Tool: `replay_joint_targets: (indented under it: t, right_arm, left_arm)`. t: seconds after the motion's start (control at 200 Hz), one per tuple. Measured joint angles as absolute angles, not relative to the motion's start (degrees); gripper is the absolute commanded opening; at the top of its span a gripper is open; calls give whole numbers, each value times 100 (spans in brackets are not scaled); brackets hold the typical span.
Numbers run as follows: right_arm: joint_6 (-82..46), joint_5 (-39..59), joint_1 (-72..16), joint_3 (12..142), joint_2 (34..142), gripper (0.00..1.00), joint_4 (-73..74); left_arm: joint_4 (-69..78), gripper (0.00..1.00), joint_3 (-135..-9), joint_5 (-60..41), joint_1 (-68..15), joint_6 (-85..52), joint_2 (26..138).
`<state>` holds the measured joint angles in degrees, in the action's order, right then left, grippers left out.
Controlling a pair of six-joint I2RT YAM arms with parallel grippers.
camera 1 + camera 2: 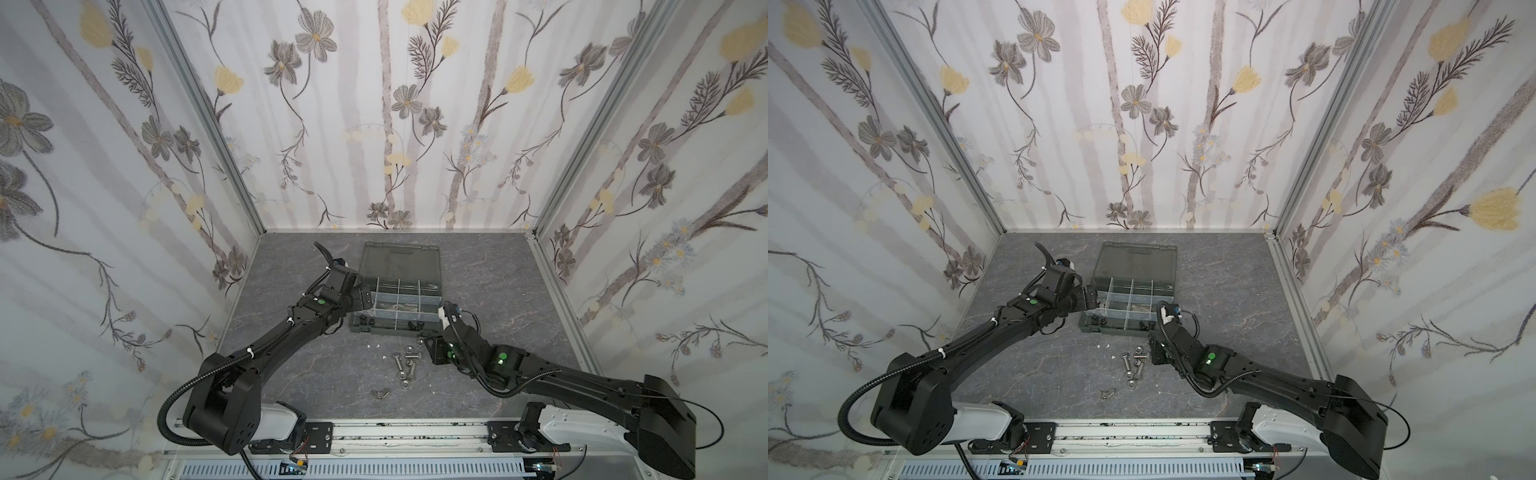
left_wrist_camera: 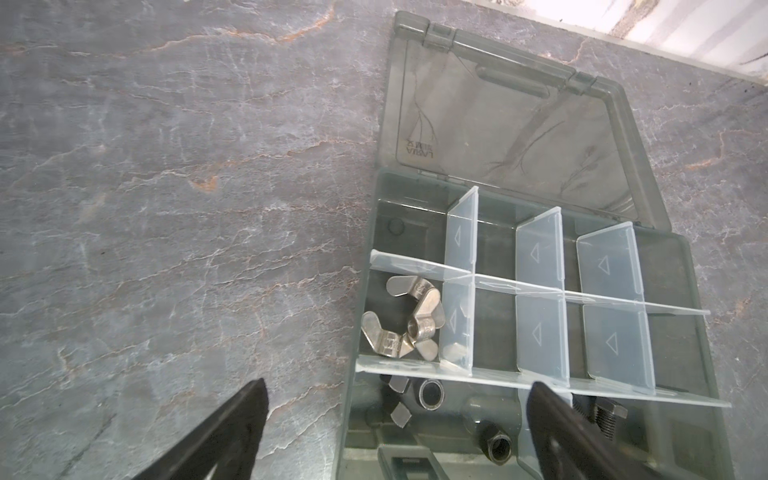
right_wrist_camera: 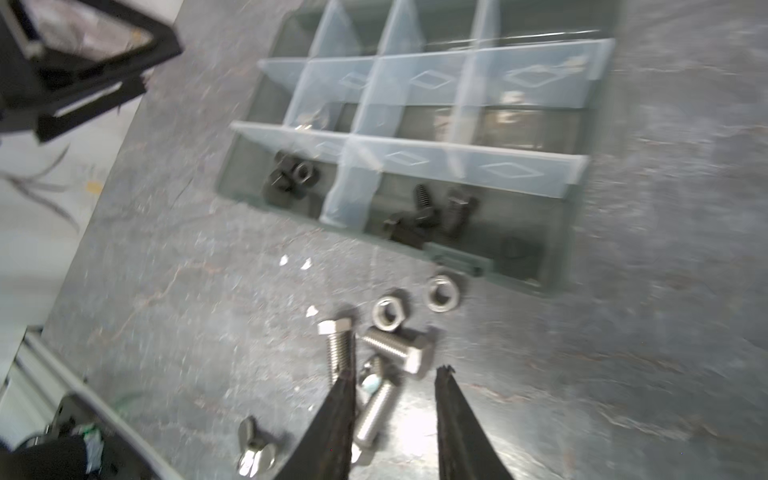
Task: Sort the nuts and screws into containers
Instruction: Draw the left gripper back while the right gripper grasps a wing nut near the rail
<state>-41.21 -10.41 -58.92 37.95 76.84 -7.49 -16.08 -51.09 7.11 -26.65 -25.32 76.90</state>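
Wide-spread left hand point(image 2: 397, 382) straddling the left wall of the open organiser case point(image 2: 669, 357). Narrowly parted right hand point(image 3: 395, 376) low over loose silver screws point(image 3: 376, 405) on the surface point(image 3: 166, 291), gripping nothing; one screw between its fingers. Silver nuts point(image 3: 388, 316) just beyond, near the case front. Black nuts point(image 3: 291, 178) and black screws point(image 3: 428, 216) in neighbouring front compartments. Wing nuts point(image 2: 411, 320) in the middle row, leftmost compartment.

The smoky clear hinged lid point(image 2: 519, 124) of the dark grey plastic organiser case point(image 2: 673, 282) carries small raised lettering at its near left corner, mirrored, perhaps "LARIA"; the rest is illegible. The pale translucent dividers point(image 2: 540, 249) bear embossed triangles.
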Motion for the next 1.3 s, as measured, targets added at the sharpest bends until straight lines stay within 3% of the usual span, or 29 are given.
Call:
replay_joint_targets:
  t: [0.305,0.38,0.635,0.725,1.304]
  right_arm:
    - [-1942,-222,-7032,5662,9821,35,-1002]
    - [-1531,-21,-7161,5887,10132,35,-1125]
    - [-711,246,-7345,6163,10650,36,-1546]
    - [-565,266,-7382,6219,10770,36,-1667]
    - [-246,252,-7516,6458,11373,36,-2095]
  left_arm:
    - [-1599,100,-4372,1022,-2545,-2816,6698]
    - [-1605,95,-4259,976,-2515,-2856,6530]
    - [-1601,50,-3913,794,-2381,-2963,6112]
    - [-1599,40,-3822,720,-2351,-3000,6047]
    - [-1476,35,-3505,486,-2320,-3179,5896]
